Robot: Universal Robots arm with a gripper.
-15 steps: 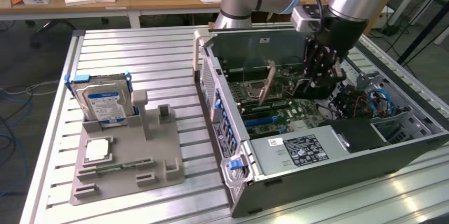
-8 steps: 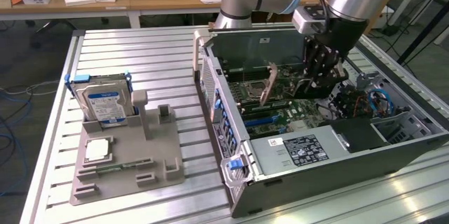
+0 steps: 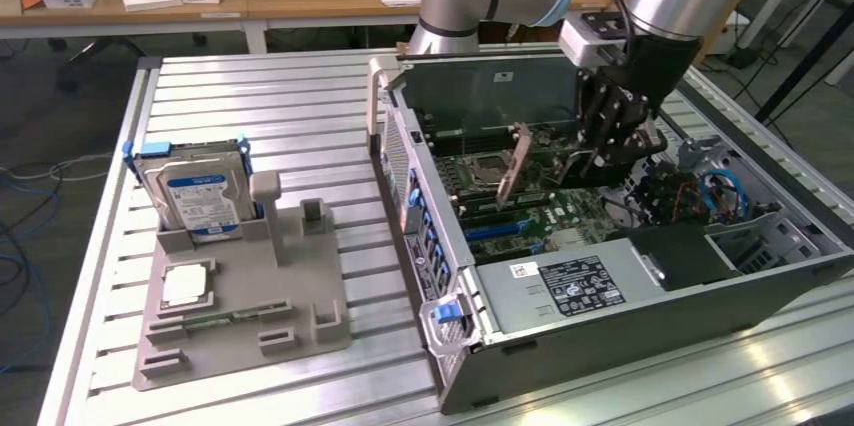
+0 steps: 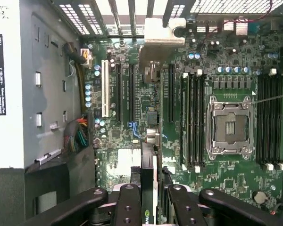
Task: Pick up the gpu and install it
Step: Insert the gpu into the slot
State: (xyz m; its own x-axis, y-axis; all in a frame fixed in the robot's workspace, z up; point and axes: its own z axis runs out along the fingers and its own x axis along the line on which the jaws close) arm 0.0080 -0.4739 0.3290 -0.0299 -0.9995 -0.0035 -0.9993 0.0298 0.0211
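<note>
Standing upright at the exterior view's left, a blue-labelled hard drive (image 3: 198,196) sits in a grey fixture (image 3: 314,341). To its right lies the open computer case (image 3: 627,296). Inside, the gpu (image 3: 514,168) hangs on edge over the motherboard (image 3: 561,224), pinched in the narrowed gripper (image 3: 603,158).

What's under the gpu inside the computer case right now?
The green motherboard with its black expansion slots. The strip straight below the gpu is covered by the card itself.
</note>
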